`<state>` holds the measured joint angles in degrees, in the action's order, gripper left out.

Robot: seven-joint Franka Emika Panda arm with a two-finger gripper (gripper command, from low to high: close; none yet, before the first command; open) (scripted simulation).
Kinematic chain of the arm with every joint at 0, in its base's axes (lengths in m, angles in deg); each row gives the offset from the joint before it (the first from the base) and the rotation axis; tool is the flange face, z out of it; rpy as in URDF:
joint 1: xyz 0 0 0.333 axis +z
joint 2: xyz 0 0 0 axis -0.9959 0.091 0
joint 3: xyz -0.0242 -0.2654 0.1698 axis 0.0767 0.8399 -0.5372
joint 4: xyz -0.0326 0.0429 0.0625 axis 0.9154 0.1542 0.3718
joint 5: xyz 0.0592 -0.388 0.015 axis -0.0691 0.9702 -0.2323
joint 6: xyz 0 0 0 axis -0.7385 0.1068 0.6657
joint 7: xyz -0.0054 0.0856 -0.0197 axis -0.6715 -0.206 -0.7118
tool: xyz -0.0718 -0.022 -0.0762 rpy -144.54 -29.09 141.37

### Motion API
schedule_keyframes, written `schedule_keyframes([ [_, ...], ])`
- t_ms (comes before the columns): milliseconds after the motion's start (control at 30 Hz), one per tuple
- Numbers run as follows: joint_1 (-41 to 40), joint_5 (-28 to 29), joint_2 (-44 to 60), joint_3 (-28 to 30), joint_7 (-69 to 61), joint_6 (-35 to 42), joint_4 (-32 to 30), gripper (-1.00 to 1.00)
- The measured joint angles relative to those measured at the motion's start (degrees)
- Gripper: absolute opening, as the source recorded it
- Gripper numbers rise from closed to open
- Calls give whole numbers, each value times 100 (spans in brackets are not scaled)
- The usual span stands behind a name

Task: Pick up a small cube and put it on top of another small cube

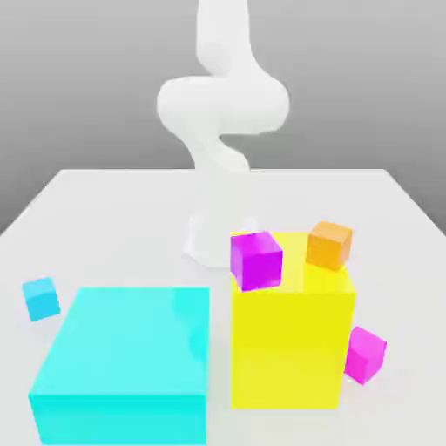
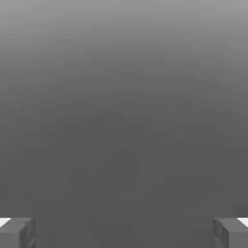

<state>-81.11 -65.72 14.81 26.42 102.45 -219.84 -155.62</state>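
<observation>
Four small cubes show in the exterior view. A magenta cube (image 1: 256, 260) rests on the left part of the tall yellow block's (image 1: 292, 348) top, and an orange cube (image 1: 329, 245) rests at that top's back right. A small cyan cube (image 1: 41, 298) lies on the table at the exterior view's left. Another magenta cube (image 1: 365, 354) lies on the table against the yellow block's right side. The white arm (image 1: 222, 104) rises behind the blocks. In the hand view my gripper (image 2: 124, 233) is open, its fingertips (image 2: 17, 232) far apart with nothing between them, facing plain grey.
A large flat cyan block (image 1: 122, 366) stands in front, left of the yellow block and close beside it. The white table (image 1: 113, 209) reaches back to the arm's base (image 1: 209, 244), with its edges running off at both sides.
</observation>
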Motion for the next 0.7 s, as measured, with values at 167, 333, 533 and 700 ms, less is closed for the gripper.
schedule_keyframes([
  [167, 836, -26, 804, 3, -1424, 305, -699, 0],
  [333, 1548, -44, 1555, -96, -2762, 592, -1360, 0],
  [533, 1683, -43, 2344, -130, -3021, -476, -1972, -100],
  [700, 1684, -78, 2344, -130, -3044, -467, -1972, -100],
])
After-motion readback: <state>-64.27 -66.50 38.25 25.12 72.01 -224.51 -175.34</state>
